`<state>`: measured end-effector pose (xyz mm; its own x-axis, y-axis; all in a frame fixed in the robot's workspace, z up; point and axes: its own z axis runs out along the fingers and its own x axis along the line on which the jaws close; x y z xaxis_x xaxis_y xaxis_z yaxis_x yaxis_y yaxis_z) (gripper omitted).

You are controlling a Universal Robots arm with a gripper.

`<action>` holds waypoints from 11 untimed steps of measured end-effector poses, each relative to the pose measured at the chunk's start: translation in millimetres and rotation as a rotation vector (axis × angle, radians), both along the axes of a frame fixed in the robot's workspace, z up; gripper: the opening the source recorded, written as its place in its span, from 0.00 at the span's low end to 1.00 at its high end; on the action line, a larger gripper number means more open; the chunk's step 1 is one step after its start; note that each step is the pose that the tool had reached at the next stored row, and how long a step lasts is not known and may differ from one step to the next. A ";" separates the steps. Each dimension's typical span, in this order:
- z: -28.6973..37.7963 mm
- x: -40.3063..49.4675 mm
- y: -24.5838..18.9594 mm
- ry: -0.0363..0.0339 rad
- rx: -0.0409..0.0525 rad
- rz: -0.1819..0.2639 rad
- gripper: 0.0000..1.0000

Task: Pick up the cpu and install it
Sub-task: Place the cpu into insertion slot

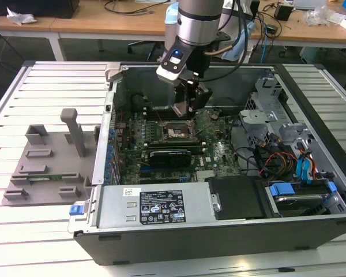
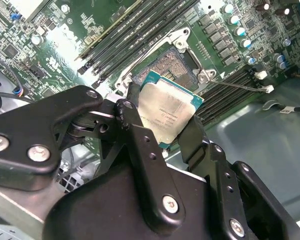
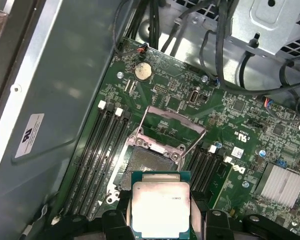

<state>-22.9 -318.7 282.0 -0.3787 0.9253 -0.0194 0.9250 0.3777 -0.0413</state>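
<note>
Gripper (image 2: 161, 125) pinches the cpu (image 2: 169, 107) between its two black fingers (image 2: 135, 130) by opposite edges — a flat square chip, silver-grey metal on top with a thin teal-green rim. It hangs just above the open socket (image 3: 146, 161) on the green motherboard (image 3: 230, 120) — not yet seated.

Silver arm (image 1: 199, 23), black screw-studded pincer (image 2: 162, 120)

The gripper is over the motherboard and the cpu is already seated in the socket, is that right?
No. The cpu isn't seated: the gripper holds it by its edges above the socket, which lies open and empty, as both wrist views show. The gripper is over the motherboard.
</note>
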 end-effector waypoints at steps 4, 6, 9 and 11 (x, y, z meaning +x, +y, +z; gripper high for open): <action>0.0 0.0 0.0 -0.0001 0.0000 -0.028 0.55; 0.0 0.0 0.0 -0.0001 -0.0001 -0.042 0.55; -0.1 0.0 0.0 -0.0001 -0.0001 -0.064 0.55; -0.1 0.0 0.0 0.0000 -0.0001 -0.089 0.55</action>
